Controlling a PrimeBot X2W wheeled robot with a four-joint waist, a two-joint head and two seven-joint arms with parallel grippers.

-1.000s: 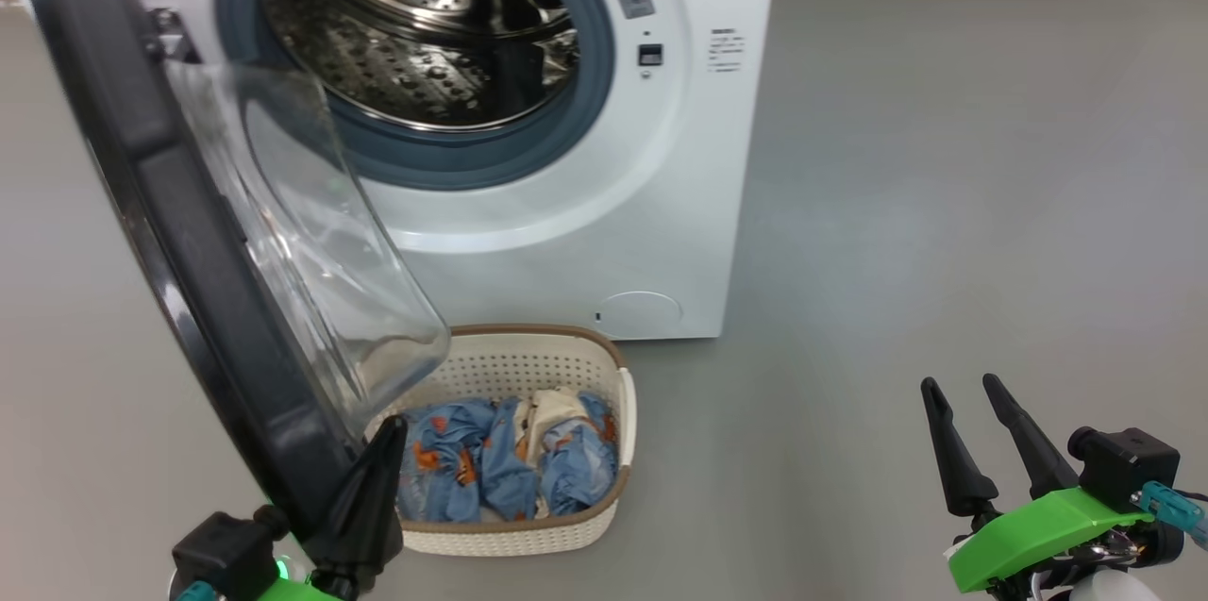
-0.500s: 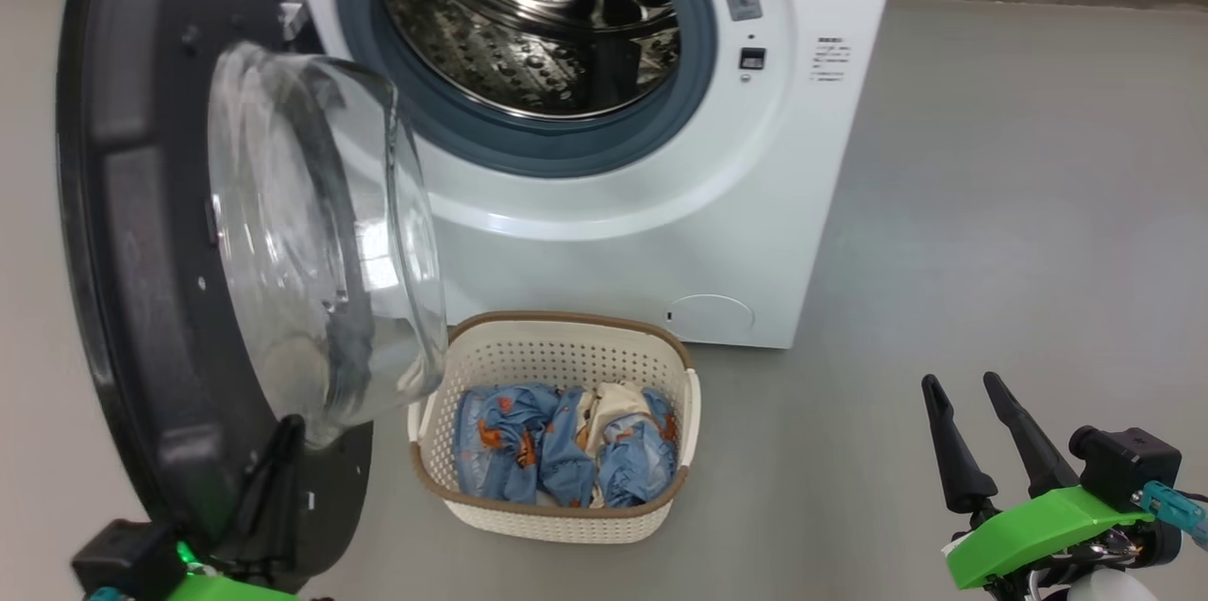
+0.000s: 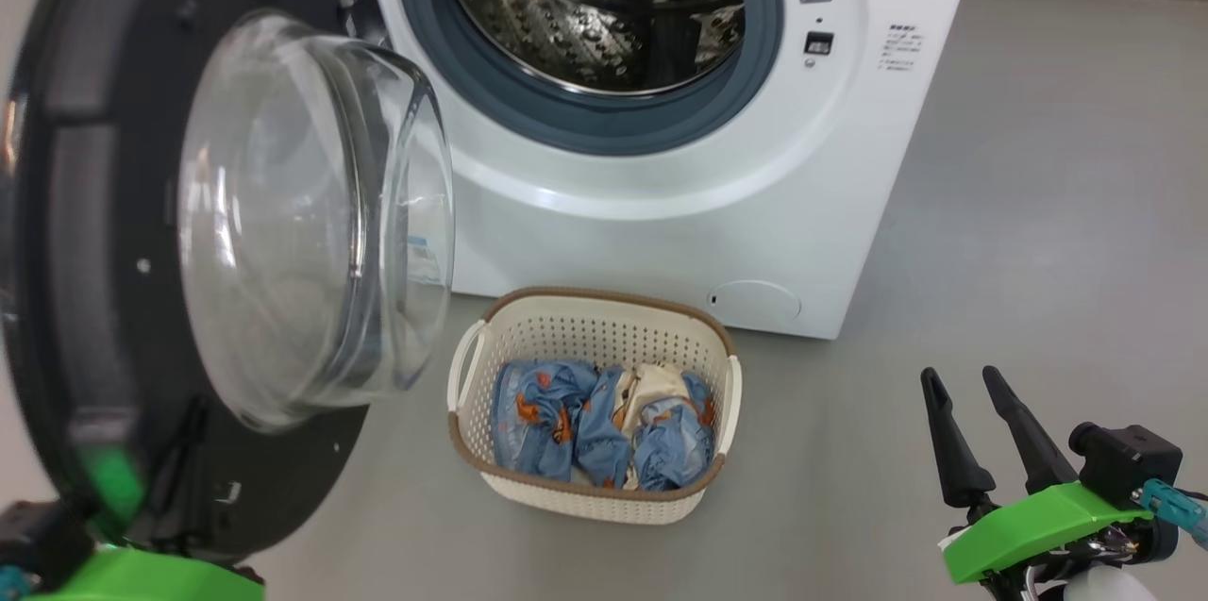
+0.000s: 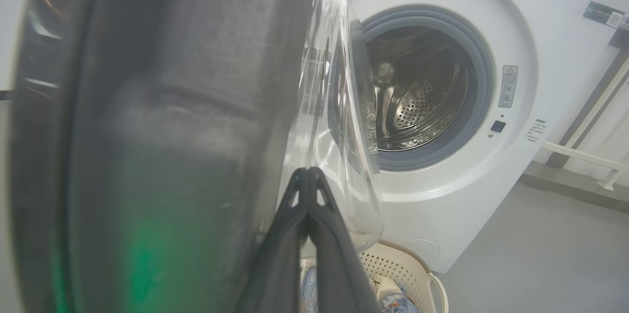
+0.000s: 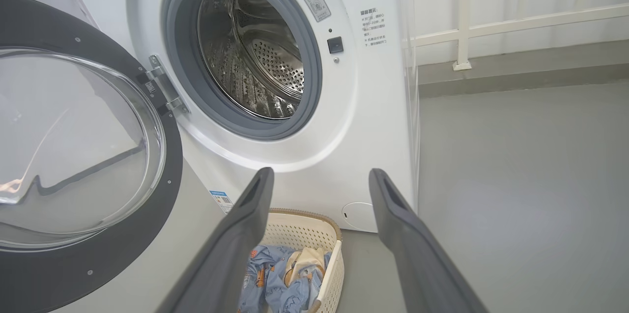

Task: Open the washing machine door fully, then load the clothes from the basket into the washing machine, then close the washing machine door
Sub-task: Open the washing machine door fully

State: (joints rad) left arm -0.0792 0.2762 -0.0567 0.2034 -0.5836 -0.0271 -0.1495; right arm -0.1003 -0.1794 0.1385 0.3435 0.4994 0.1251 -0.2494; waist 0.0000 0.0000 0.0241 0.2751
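Door [image 3: 57, 233] of the washing machine [image 3: 661, 224] stands swung out to the left, leaving the drum [image 3: 604, 7] mouth unobstructed. Basket [image 3: 604, 337] sits on the floor [image 3: 1038, 205] just before the machine's front, holding the clothes [image 3: 557, 412]; its left handle lies near the door's glass bowl [image 3: 283, 224], apart from it. Left tool [image 4: 308, 171]: fingers together, lying along the door's lower inner face. Right tool [image 3: 961, 376]: fingers apart, holding nothing, well right of the basket across bare floor. Against a second ago, the door has swung wider.

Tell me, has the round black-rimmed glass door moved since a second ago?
Yes. Against the grey rubber gasket of the white washing machine, the black-rimmed glass door has swung further open, to the left.
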